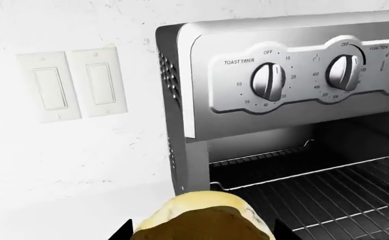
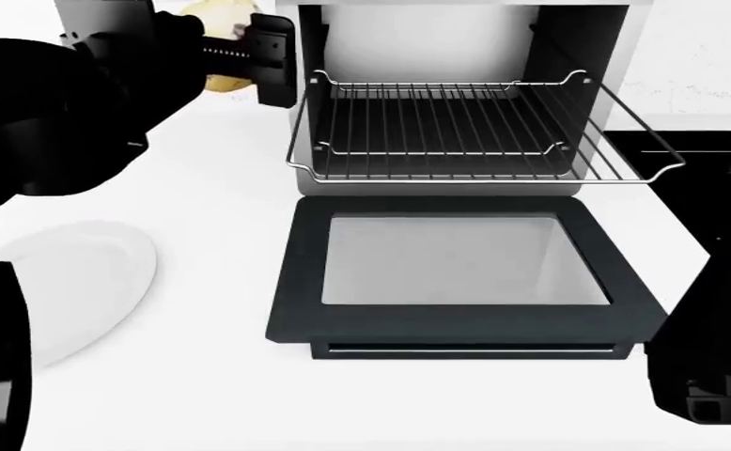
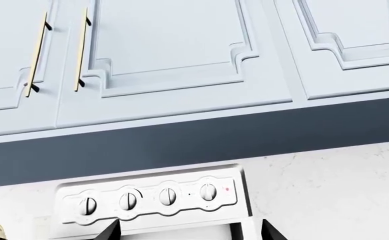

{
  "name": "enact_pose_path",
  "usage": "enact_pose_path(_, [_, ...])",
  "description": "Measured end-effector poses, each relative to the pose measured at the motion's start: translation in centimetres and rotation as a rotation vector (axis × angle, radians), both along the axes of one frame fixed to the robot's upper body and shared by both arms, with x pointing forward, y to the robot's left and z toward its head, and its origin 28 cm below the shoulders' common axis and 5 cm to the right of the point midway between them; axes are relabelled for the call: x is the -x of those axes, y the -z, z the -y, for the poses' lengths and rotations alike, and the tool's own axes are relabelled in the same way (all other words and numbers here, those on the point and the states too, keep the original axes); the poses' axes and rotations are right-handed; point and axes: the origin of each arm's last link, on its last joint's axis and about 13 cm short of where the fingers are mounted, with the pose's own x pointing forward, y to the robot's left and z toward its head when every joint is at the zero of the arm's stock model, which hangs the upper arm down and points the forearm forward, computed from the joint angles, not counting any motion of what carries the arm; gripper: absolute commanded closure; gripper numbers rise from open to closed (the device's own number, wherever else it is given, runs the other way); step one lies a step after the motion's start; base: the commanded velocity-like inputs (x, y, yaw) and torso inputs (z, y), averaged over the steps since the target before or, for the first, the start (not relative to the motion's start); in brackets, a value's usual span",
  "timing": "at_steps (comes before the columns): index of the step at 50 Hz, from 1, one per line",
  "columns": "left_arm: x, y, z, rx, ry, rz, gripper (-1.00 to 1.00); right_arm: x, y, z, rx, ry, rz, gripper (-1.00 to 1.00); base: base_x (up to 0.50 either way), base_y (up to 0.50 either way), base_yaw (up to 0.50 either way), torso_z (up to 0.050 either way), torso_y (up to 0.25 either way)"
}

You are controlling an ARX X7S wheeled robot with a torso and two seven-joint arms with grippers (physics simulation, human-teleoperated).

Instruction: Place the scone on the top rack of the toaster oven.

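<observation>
White tabletop [image 2: 215, 282] | left claw [image 2: 234, 52] clamps pale-yellow rounded scone [image 1: 204, 220] beside open silver toaster oven [image 1: 261, 75] | silver wire top rack [image 2: 466, 132] pulled out | right claw state unclear

A: What is the wall like?
B: White and faintly speckled. Two pale rocker light switches [image 1: 74, 85] sit side by side on it.

A: And higher up?
B: White wall cabinets [image 3: 174, 55] with raised panel doors and slim brass-coloured handles [image 3: 81, 50] on black mounts. A dark blue-grey band [image 3: 194, 145] runs beneath them.

A: What is under that?
B: A white control panel [image 3: 151, 197] with four round knobs and a small red dot, set against the wall.

A: The work surface?
B: A plain white counter [image 2: 215, 188], brightly and evenly lit. A round white plate [image 2: 77, 282] lies on it, and something black [image 2: 698, 155] is set into the counter at the far right.
</observation>
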Motion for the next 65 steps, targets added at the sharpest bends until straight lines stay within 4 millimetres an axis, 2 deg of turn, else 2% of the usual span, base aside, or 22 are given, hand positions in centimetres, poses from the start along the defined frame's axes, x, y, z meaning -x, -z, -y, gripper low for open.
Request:
enact_pose_path(44, [1.4, -0.9, 4.2, -0.062, 0.186, 0.030, 1.00, -0.1, -0.1, -0.1, -0.006, -0.011, 0.002, -1.00, 0.00, 0.00, 0.00, 0.000, 0.000])
enact_pose_path(65, [1.3, -0.8, 5.9, -0.088, 0.254, 0.042, 1.00, 0.0, -0.1, 0.1, -0.005, -0.015, 0.005, -1.00, 0.00, 0.00, 0.00, 0.000, 0.000])
